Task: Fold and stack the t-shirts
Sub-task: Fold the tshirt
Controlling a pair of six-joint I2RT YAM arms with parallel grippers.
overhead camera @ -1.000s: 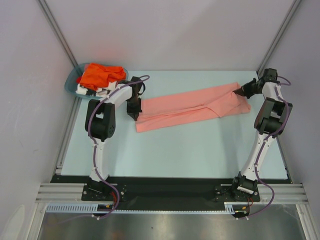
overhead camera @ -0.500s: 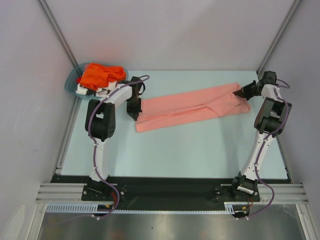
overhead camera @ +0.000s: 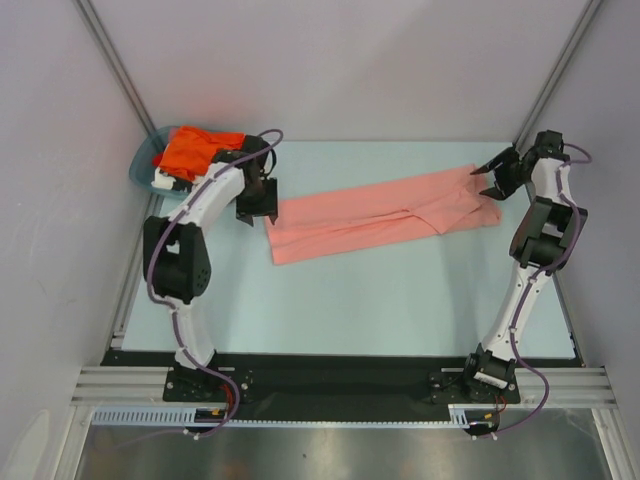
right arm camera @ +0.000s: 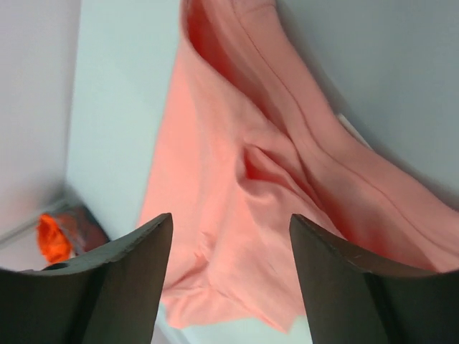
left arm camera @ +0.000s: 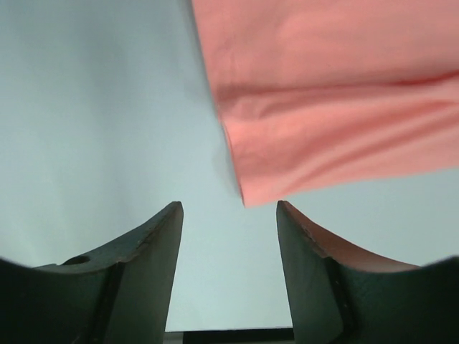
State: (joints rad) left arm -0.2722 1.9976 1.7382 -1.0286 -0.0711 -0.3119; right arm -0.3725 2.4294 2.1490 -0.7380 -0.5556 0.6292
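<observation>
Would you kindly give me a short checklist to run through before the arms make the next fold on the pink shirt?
1. Left gripper open and empty: ok, its fingers stand apart just short of the shirt's corner.
2. Right gripper open and empty: ok, it hangs above the shirt's other end.
3. Salmon-pink shirt lying on the table as a long band: ok.
4. Band smooth at both ends: not ok, the right end is rumpled in the right wrist view.
5. Lower layers lined up: cannot tell, they are hidden.
6. Orange shirt out of the way in the teal basket: ok.
</observation>
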